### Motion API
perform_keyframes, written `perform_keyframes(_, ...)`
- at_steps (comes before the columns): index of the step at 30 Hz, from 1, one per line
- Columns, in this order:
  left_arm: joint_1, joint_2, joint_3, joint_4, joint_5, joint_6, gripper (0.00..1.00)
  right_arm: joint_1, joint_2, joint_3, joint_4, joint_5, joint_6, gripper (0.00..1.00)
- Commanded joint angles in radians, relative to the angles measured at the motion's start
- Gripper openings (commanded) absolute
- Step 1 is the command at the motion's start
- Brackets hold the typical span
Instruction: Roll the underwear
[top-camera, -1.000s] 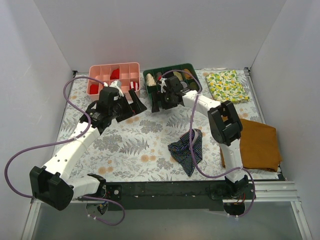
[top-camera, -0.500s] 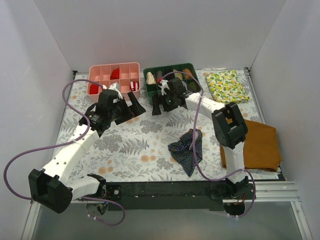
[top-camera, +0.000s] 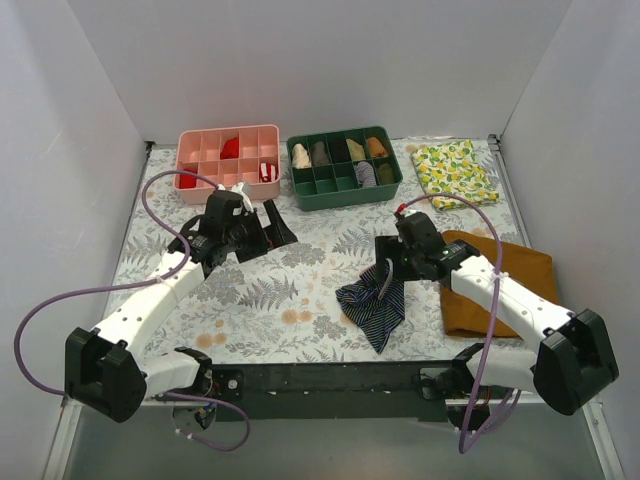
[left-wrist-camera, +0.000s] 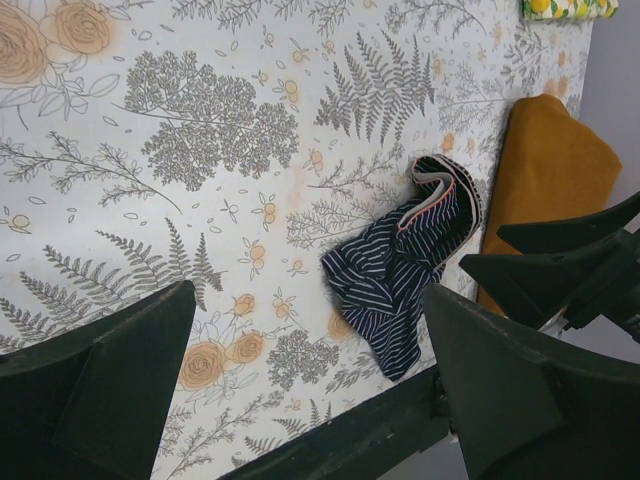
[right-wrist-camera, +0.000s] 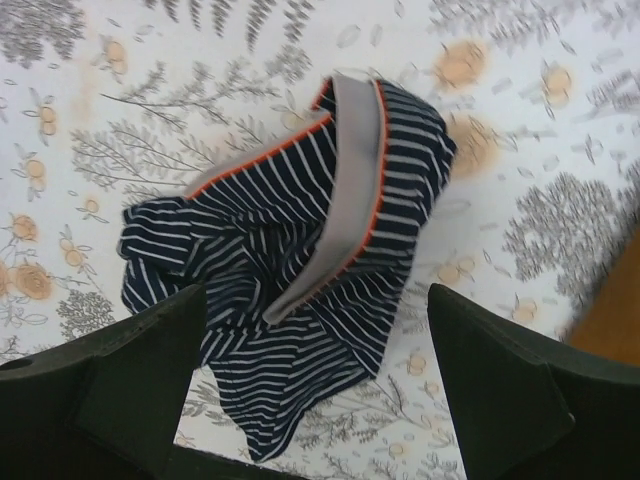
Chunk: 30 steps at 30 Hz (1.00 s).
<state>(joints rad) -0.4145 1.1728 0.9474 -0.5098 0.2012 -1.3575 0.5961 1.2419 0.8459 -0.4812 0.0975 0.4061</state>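
From above, the underwear (top-camera: 372, 305) lies in a crumpled heap on the fern-patterned bench (top-camera: 290, 290), toward the near edge and right of centre, just beside the mustard cloth (top-camera: 520, 290) but not on it. The right tool (top-camera: 385, 264) hangs directly over its far edge, jaws spread and holding nothing. The left tool (top-camera: 268, 228) hovers well apart to the left, near the pink tray (top-camera: 228, 129), equally spread and empty. The green tray (top-camera: 345, 197) and lemon-print cloth (top-camera: 455, 172) sit along the far side. In the left wrist view the left tool (left-wrist-camera: 308, 295) frames bare bench between its wide fingers, with the underwear (left-wrist-camera: 395, 270) bunched further off and the dark right tool (left-wrist-camera: 570, 260) beside it. In the right wrist view the right tool (right-wrist-camera: 318, 290) straddles the underwear (right-wrist-camera: 300, 230), whose grey, orange-edged waistband (right-wrist-camera: 355, 170) is folded over the striped fabric. The step in hand looks like the first reach for the garment; rolling has not begun. The next move probably calls for lowering onto an edge, likely the waistband, and then spreading the cloth flat with both arms, since a heap like this will not roll neatly.
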Motion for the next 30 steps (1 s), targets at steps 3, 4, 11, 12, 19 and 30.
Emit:
perform_keyframes(3,-0.004,0.014,-0.077,0.036,0.096,0.029,0.98,-0.002,-0.111,-0.085,-0.094,0.110,0.206,0.94)
perform_keyframes(4,-0.006,0.014,-0.106,0.045,0.110,0.023,0.98,-0.004,-0.110,-0.111,-0.071,0.088,0.212,0.91)
perform_keyframes(11,-0.053,0.022,-0.188,0.126,0.196,0.011,0.98,-0.002,-0.098,-0.162,0.007,0.018,0.211,0.62)
perform_keyframes(12,-0.059,0.027,-0.196,0.132,0.199,0.012,0.98,-0.002,-0.096,-0.168,0.013,0.007,0.208,0.61)
perform_keyframes(19,-0.086,0.050,-0.217,0.139,0.198,0.015,0.98,-0.002,-0.062,-0.196,0.084,-0.038,0.227,0.64)
perform_keyframes(30,-0.086,0.071,-0.210,0.136,0.179,0.026,0.98,-0.002,-0.002,-0.208,0.133,0.008,0.229,0.33)
